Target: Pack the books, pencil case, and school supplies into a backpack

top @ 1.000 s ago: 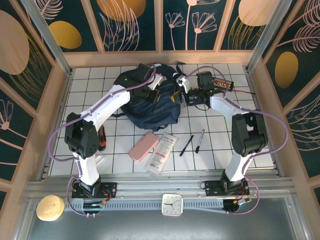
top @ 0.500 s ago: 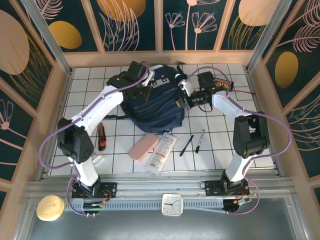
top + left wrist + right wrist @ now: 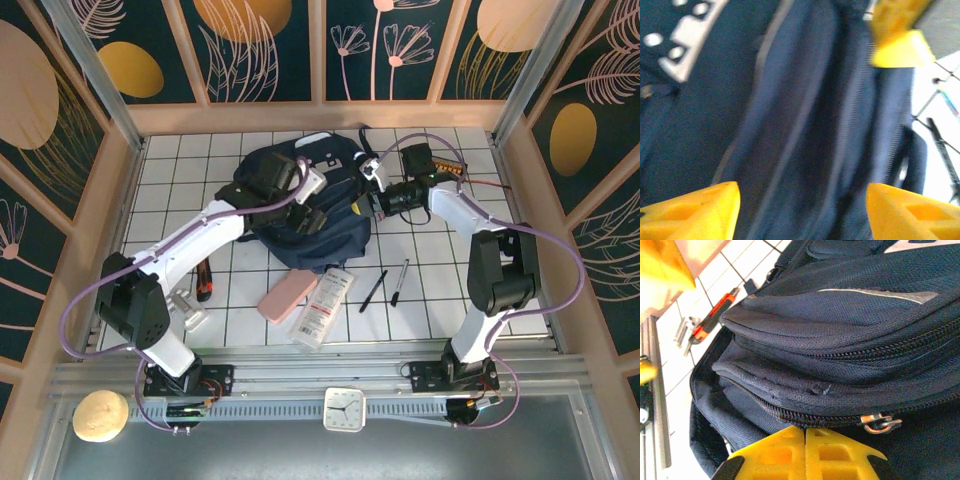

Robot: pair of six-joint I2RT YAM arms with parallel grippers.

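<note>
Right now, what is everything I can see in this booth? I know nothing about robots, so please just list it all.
backpack: one, navy blue, far middle of the table
pencil case: one, pink, just in front of the backpack
booklet: one, white with red-black print, right beside the pencil case
pens: two, dark, right of the booklet
tool: one, orange and black, left of the pencil case
box: one, black with orange lights, far right
clock: one, white, on the near rail
round object: one, beige, near left corner
table: one, white tiles
left end effector: yellow fingers, open, over the backpack
right end effector: yellow fingers, shut, by a backpack zipper
</note>
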